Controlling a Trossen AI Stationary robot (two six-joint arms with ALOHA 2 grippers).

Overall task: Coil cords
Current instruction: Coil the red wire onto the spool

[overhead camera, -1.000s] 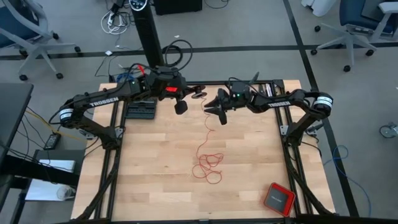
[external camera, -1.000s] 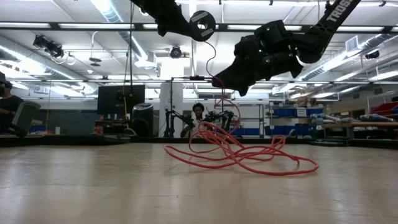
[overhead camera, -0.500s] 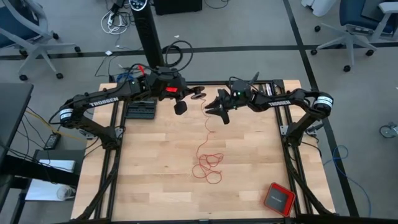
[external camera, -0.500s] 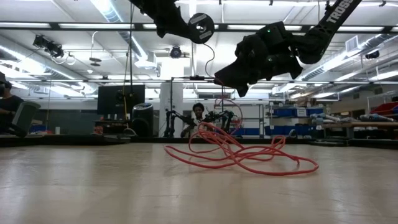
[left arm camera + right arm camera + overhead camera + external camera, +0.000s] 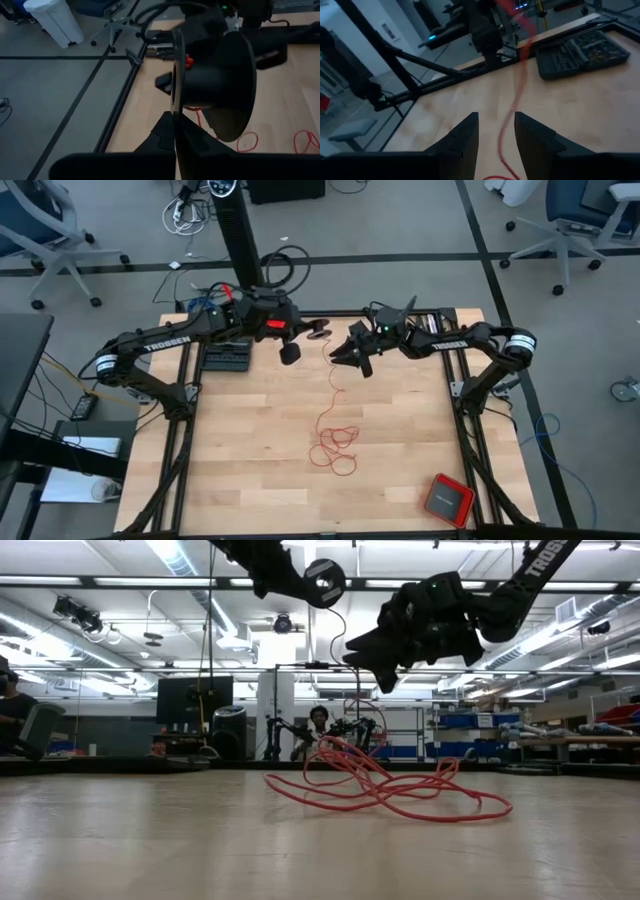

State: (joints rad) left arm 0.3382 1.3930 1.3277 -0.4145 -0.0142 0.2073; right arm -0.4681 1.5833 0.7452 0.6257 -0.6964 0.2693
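A thin red cord (image 5: 333, 385) runs from a black spool (image 5: 220, 85) at the table's far middle down to a loose pile of loops (image 5: 335, 445) on the wooden table, which also shows in the low view (image 5: 390, 785). My left gripper (image 5: 308, 332) is shut on the spool, high above the table (image 5: 325, 580). My right gripper (image 5: 340, 356) is open just right of the spool, also in the air. The cord (image 5: 509, 120) passes between its two fingers; I cannot tell whether it touches them. My left gripper pinches the spool's thin flange at its rim (image 5: 175, 122) between its two fingers. The spool is lifted clear of the table. The red cord is tied at its hub (image 5: 188, 61) and hangs from there.
A red square box with a dark top (image 5: 447, 498) lies at the near right corner. A black tool case (image 5: 227, 358) lies at the far left of the table. Bare wood lies around the pile. A person (image 5: 318, 720) sits in the room behind.
My right gripper has risen a little and gone slightly toward the table's far edge, staying open around the hanging cord. The pile of loops has kept its shape.
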